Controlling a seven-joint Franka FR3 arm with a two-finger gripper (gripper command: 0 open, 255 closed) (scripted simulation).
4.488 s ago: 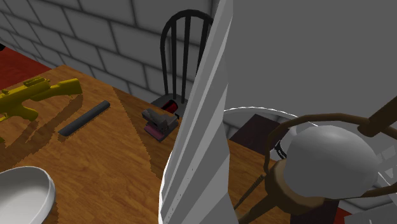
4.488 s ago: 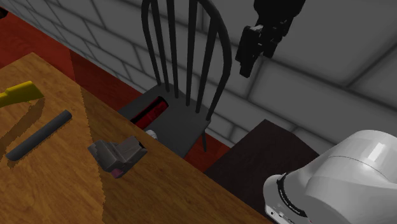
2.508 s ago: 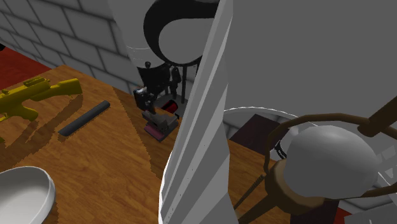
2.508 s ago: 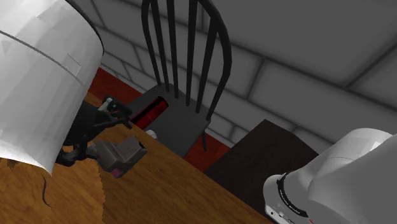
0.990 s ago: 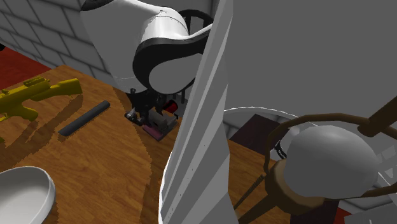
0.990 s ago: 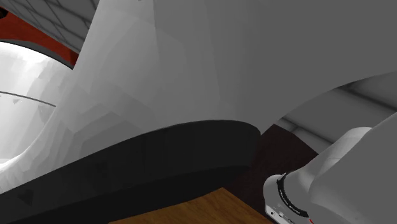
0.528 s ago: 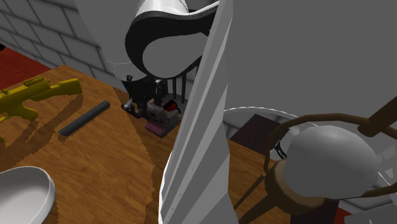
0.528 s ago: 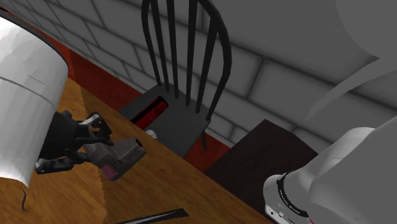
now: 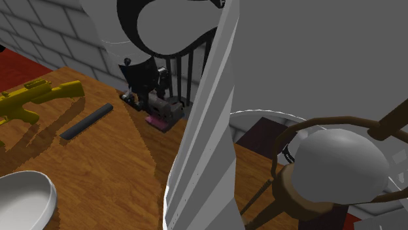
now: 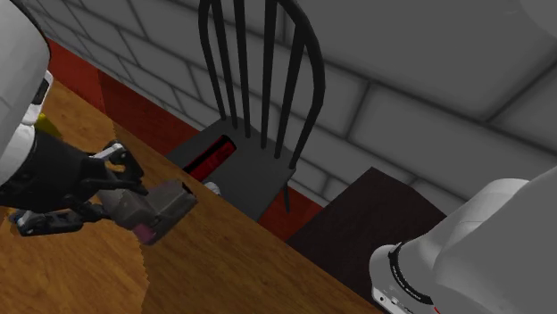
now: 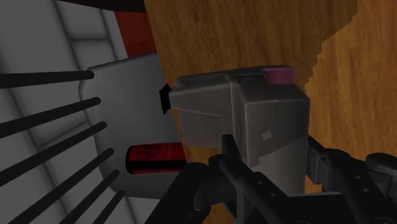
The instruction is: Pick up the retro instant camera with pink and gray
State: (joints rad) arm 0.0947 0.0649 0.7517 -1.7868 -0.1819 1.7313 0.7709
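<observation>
Arm links, white and bulky, rose closest in the shoulder view, with a grey globe in a brown frame at four o'clock. A white bowl sat at eight o'clock on the wooden table. Farther along the wood, toward nine o'clock, lay a dark grey bar. Beyond it, near ten o'clock, lay a yellow toy gun, well apart from the bowl.

Past those, near the table's far edge at about eleven o'clock, the black gripper pinched the instant camera. In the wrist view its fingers clasped the grey body on two opposite sides, and a pink part showed at the camera's far end. In the second exterior view the gripper reached in from nine o'clock and held the camera tilted, a pink strip along its lower edge, over the wood close to the table's edge. Whether it touched the wood, I could not tell.

Behind the table stood a black spindle-back chair, at about one o'clock from the camera, with a red object lying on its grey seat. A dark low table stood just beside the chair, toward four o'clock. Farthest back, a grey block wall rose above a strip of red floor.
</observation>
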